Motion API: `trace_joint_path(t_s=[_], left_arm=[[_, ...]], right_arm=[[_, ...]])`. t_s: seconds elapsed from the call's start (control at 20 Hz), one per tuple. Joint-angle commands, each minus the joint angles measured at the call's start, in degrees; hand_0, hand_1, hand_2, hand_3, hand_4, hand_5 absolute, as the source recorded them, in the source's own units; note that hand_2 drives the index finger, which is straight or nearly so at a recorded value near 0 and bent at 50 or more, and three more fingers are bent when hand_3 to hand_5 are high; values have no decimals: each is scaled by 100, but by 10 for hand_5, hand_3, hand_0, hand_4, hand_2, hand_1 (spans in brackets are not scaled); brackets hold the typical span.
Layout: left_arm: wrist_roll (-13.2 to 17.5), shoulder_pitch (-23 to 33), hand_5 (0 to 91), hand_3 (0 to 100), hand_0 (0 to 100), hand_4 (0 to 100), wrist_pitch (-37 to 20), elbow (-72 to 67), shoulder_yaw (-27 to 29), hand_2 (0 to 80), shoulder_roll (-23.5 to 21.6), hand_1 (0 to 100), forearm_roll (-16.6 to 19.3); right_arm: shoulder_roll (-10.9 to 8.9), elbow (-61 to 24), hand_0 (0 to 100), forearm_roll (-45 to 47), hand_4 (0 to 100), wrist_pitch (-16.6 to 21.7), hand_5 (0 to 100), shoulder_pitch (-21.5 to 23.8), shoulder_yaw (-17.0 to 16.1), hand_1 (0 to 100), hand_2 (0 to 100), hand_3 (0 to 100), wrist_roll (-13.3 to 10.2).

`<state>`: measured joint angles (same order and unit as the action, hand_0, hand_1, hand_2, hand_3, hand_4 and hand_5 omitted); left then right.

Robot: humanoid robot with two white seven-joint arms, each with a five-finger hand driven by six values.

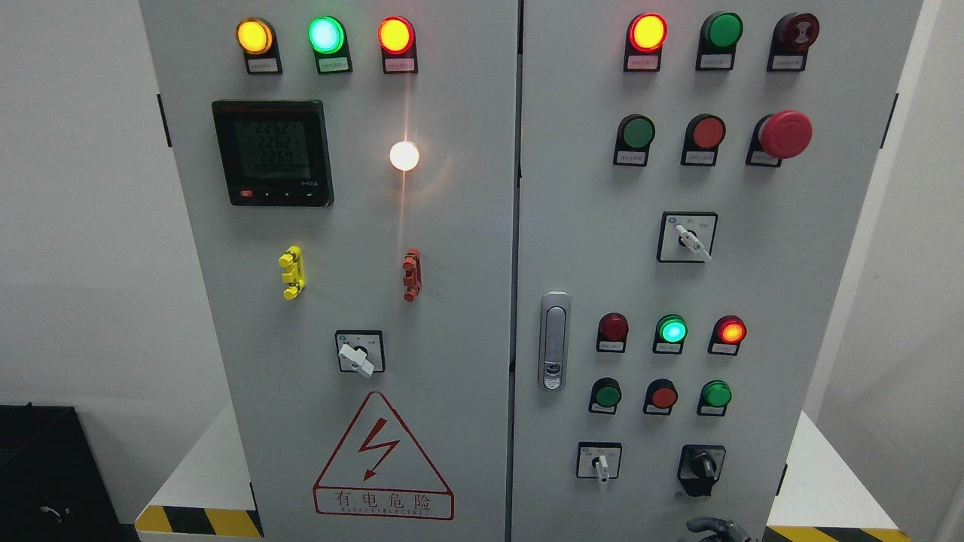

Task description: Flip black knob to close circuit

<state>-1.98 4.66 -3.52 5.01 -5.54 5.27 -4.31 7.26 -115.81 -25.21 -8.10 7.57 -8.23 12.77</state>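
A: Black, stubby rotary knob (pixel 703 468) on its dark square plate is sitting at the lower right of the right-hand grey steel cabinet door (pixel 587 188), just right of a white-handled selector switch (pixel 600 463) on a white plate.

B: And a grey hand (pixel 715 528) is just peeking in at the bottom edge, directly below that knob. Only the tops of its curved fingers are showing, so I cannot tell whether they are spread or curled, nor which arm it belongs to.

A: It is touching nothing at the moment. My read: it is lining up for the reach, task hardly begun.

B: For a clean turn I'd want the fingertips pinching the knob's raised ridge from both sides, then rolling the wrist instead of pushing into the door.

A: Room is looking decent. Bare grey panel is lying to the knob's right, out to the door's edge, and the round green pushbutton (pixel 715 394) is sitting above, apart from it.

B: That white selector is the near neighbour on the left; a stray finger could nudge it. The silver door latch (pixel 553 342) is sitting far off left.
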Motion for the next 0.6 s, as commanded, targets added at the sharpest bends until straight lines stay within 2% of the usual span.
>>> trace_joint_path(t_s=[0.0,0.1,0.2,0.3,0.35,0.55], left_arm=[[-4,0,0,0,120,0,0,0,0,0,0,556,0],[-4,0,0,0,120,0,0,0,0,0,0,556,0],[-4,0,0,0,120,0,0,0,0,0,0,556,0],[-4,0,0,0,120,0,0,0,0,0,0,556,0],[-4,0,0,0,120,0,0,0,0,0,0,556,0],[-4,0,0,0,120,0,0,0,0,0,0,556,0]], right_arm=[[-93,-417,0,3068,199,684,140,911,-100,16,60,242,-108],[-102,-408,0,3652,144,1028,73,1167,-82,12,15,195,-108],[-111,-408,0,3751,68,1196,0,1308,-82,3,0,126,-55],[-120,-399,0,3952,2,1223,0,1405,-91,0,0,68,-29],[-120,-399,0,4040,0,1223,0,1423,-91,0,0,28,-20],[-137,-390,0,4094,0,1223,0,1511,-99,0,0,0,331]])
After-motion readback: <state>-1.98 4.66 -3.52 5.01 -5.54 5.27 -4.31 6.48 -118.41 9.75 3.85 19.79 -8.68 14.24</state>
